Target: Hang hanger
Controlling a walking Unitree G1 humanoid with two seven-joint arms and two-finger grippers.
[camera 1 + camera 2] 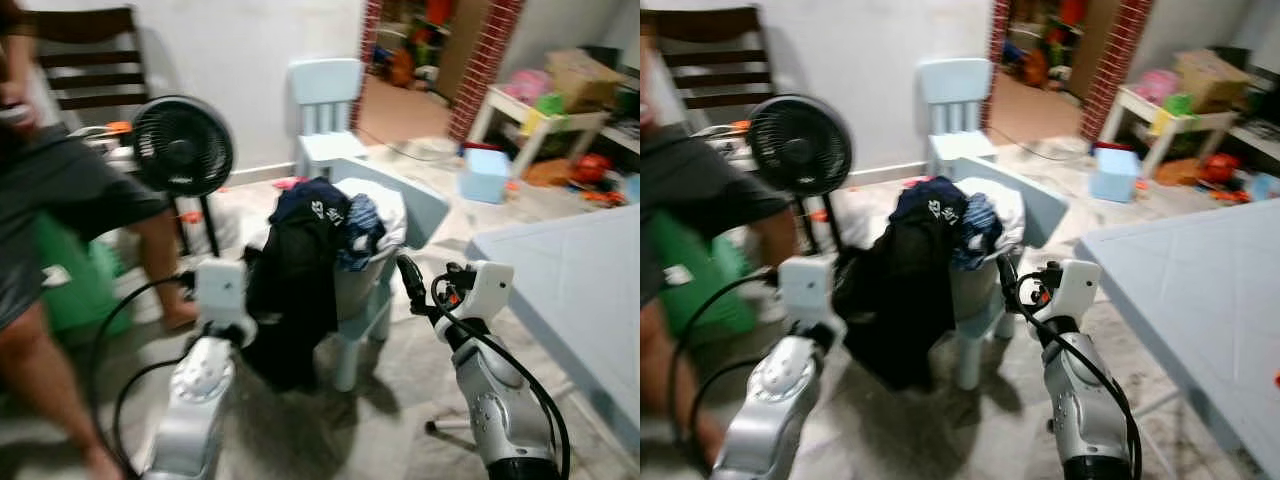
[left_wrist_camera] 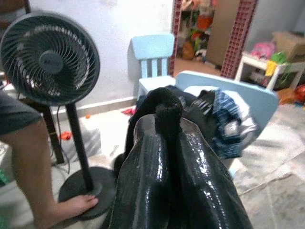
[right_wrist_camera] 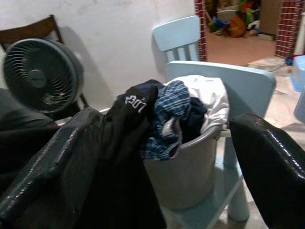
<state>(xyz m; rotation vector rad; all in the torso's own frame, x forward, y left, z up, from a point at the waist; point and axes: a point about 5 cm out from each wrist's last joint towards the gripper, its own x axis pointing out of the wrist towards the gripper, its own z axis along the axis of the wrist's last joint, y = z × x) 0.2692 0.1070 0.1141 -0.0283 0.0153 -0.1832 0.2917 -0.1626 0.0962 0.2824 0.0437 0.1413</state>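
Cluttered room, laundry bucket on pale blue chair.
We see no hanger; right gripper fingers wide, left gripper fingers together, clothes look soft, floppy.

White characters are printed on the dark garment that hangs over the rim of the grey bucket. In the right wrist view the print looks like digits, roughly "301", though it is tilted and creased and cannot be read with certainty. In the left eye view the same print is a white blur. A round badge sits at the hub of the black fan, its lettering too small to read
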